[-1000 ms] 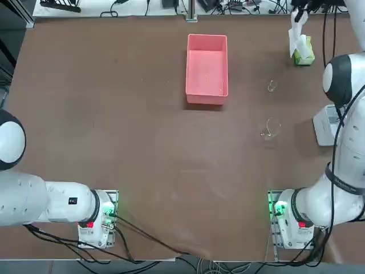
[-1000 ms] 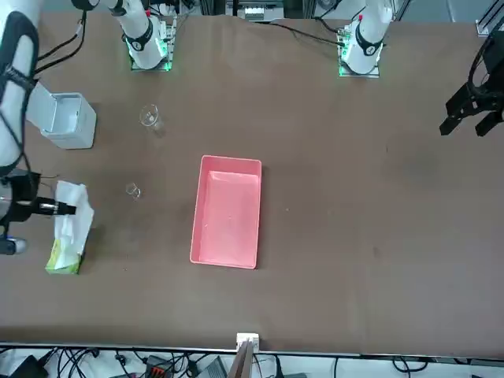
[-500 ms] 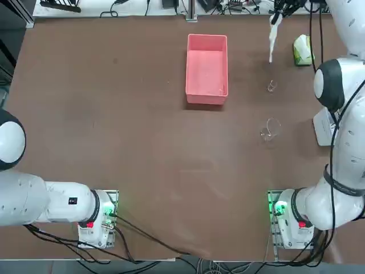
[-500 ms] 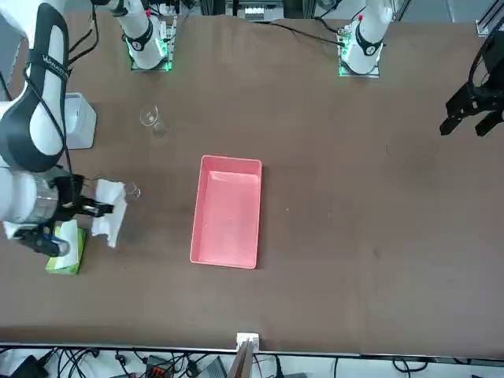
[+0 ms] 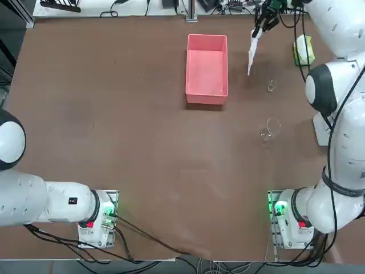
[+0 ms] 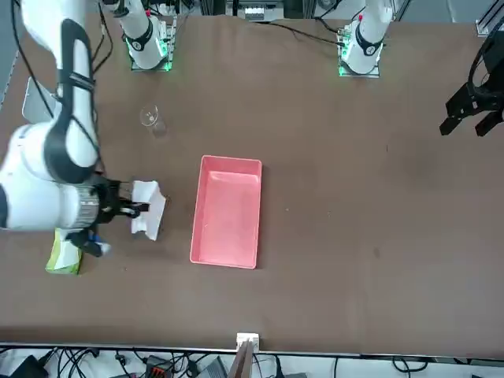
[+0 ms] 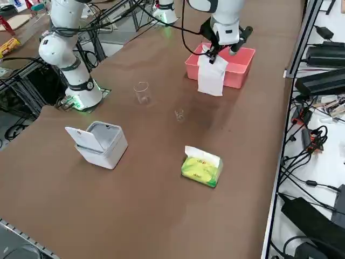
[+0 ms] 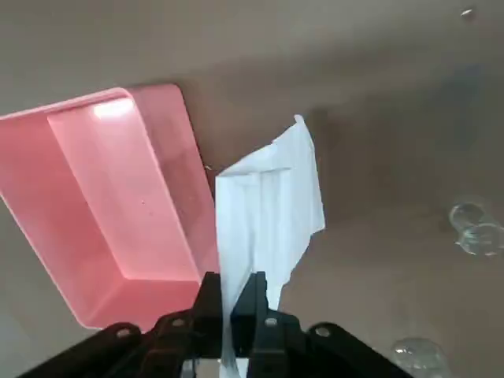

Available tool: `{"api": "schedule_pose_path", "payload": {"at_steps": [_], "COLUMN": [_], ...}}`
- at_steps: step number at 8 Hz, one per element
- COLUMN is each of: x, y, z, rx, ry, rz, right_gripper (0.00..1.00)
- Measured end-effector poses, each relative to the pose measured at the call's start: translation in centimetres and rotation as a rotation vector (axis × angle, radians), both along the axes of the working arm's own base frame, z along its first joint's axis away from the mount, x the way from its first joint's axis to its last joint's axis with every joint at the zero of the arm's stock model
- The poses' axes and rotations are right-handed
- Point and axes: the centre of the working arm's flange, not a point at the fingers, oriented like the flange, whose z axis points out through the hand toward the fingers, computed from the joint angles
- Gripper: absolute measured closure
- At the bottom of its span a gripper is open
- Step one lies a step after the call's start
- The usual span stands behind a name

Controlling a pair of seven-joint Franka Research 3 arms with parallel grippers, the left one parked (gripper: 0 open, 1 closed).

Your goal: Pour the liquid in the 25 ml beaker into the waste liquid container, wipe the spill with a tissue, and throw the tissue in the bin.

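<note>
We see the right gripper (image 8: pixel 233 303) clamped on the tissue (image 8: pixel 272 213) — carried from the tissue pack (image 7: pixel 201 168) toward the waste liquid container (image 5: pixel 206 94)

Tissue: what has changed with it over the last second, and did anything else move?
The right pincer, shut on the tissue, pulled the sheet free of the yellow-green pack and carried it across toward the pink tray; it now hangs in the air beside the tray. Both beakers, the tray, pack and grey bin stayed put.

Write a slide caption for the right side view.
Right gripper dangles a white tissue above the table beside the pink tray.
</note>
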Motion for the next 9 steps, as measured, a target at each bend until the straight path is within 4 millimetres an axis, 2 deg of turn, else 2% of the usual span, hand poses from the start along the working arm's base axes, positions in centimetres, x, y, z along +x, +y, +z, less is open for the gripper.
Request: {"api": "schedule_pose_path", "payload": {"at_steps": [2, 4, 6, 9], "x": [-0.6, -0.8, -0.9, -0.6], "y": [3.3, 6.1, 7.0, 6.7], "z": [-1.4, -1.7, -2.7, -4.7], "rx": [0.019, 0.039, 0.052, 0.096], "ry": [0.003, -0.021, -0.022, -0.060], "rz": [0.023, 0.039, 0.052, 0.141], "right_gripper": [0.96, 0.96, 0.96, 0.96]}}
